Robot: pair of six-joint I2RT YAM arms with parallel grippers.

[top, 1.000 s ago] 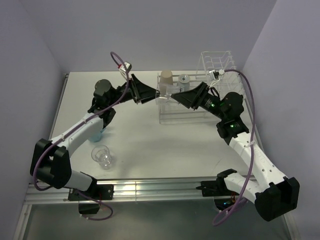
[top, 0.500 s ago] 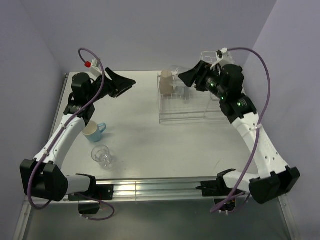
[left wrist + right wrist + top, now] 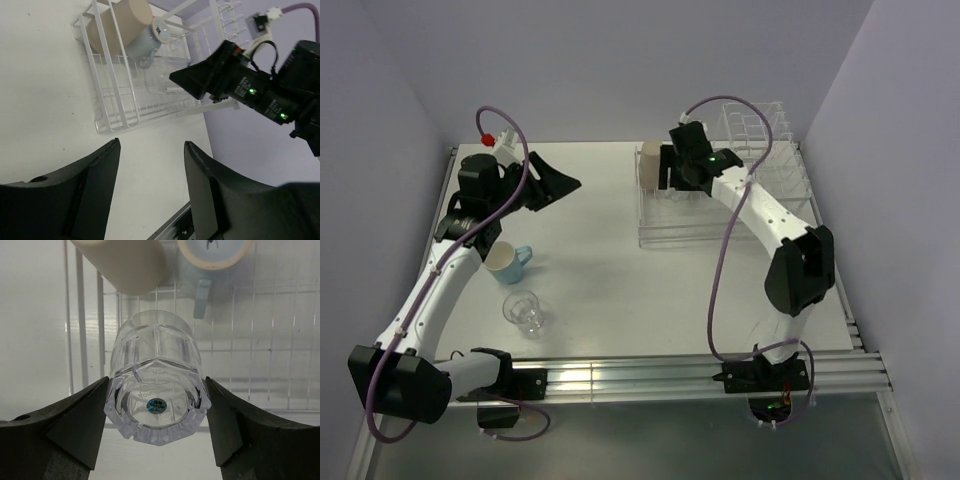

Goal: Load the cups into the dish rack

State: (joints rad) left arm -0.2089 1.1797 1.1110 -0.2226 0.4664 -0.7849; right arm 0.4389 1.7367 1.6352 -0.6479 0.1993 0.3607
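My right hand (image 3: 156, 390) has swung over the rack (image 3: 101, 320), clamped on an upturned clear tumbler (image 3: 155, 365) near the loaded paper cup (image 3: 125, 260); placing comes next. My left hand (image 3: 151, 145) has drawn back left, wide, empty. A mug (image 3: 505, 262) and second tumbler (image 3: 525, 312) wait on the table (image 3: 620, 290).

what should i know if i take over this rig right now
Left gripper: open, empty, held above the table.
Right gripper: shut on a clear tumbler, base facing the wrist camera, over the dish rack.
Done: tan paper cup and small light blue cup are in the rack.
Left: release this tumbler, then load the blue mug and second tumbler, both on the table.
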